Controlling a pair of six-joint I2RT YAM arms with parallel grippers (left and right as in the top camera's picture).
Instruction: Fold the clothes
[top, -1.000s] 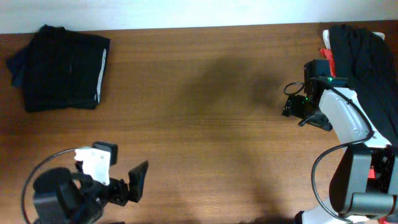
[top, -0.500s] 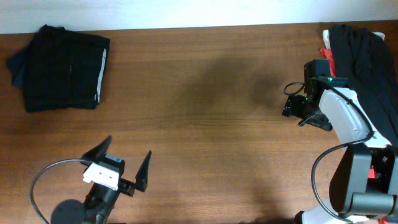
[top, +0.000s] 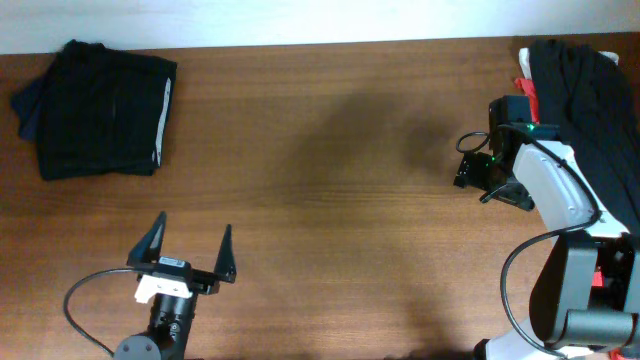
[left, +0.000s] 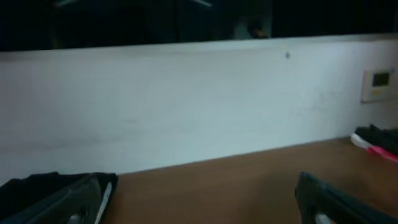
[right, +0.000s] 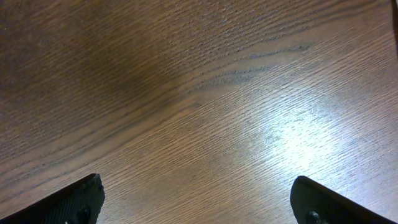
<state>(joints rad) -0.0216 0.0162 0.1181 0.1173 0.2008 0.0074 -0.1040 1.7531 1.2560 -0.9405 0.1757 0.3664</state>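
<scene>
Both sets of jaws are spread wide, holding nothing. Over the last second the left jaws swung round from sideways to pointing straight up the worktop (top: 330, 230). Well ahead of them and off to the left sits the folded black garment (top: 100, 110), done I'd guess. The unfolded dark clothes pile (top: 590, 120) lies behind the right jaws, so probably that's next.

Table (top: 330, 180): warm brown wood, fine darker grain, pale glare patch under my right wrist. Folded clothes (top: 100, 110): black, one white stripe near right edge, navy layer peeking out at left. Heap of clothes (top: 590, 90): black, with red scrap (top: 523, 88) beside it. Wall (left: 186, 106): white. My left gripper (top: 194, 225): black fingers. My right gripper (top: 463, 163): black. My right arm (top: 560, 195): white shell.
</scene>
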